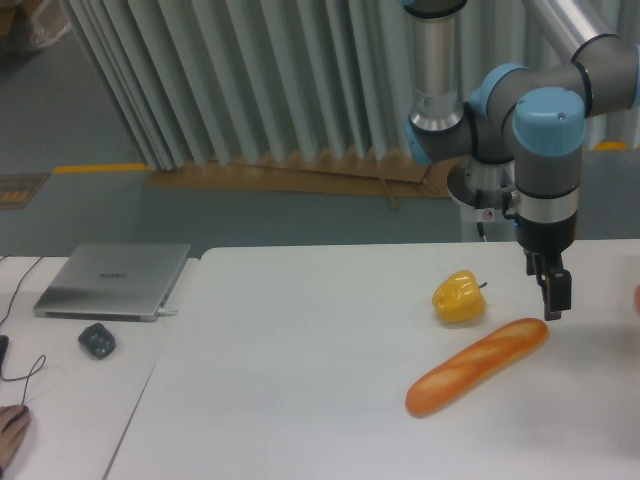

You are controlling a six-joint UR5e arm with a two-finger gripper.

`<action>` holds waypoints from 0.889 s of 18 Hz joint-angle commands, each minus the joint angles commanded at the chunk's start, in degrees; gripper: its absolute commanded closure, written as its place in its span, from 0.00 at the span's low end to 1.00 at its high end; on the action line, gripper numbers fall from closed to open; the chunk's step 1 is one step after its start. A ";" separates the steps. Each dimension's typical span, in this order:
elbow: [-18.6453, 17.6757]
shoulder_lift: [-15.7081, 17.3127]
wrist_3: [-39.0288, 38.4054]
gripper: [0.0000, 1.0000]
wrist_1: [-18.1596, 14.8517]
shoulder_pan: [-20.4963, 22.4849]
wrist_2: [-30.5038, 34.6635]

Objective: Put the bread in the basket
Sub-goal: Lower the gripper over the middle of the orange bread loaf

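Note:
The bread is a long glossy orange-golden loaf with paler slashes, lying diagonally on the white table at the right. My gripper hangs just above the loaf's upper right end, fingers pointing down and spread apart with nothing held between them. The basket is out of view.
A small yellow bell pepper sits just up-left of the bread. A closed grey laptop and a dark mouse lie on the left table. A hand shows at the bottom left corner. An orange object peeks in at the right edge.

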 joint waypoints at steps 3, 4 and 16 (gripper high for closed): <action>-0.18 0.00 -0.25 0.00 -0.03 0.00 0.05; -0.18 0.00 -0.25 0.00 0.06 0.00 -0.04; -1.41 -0.09 -0.25 0.00 1.03 0.26 -4.61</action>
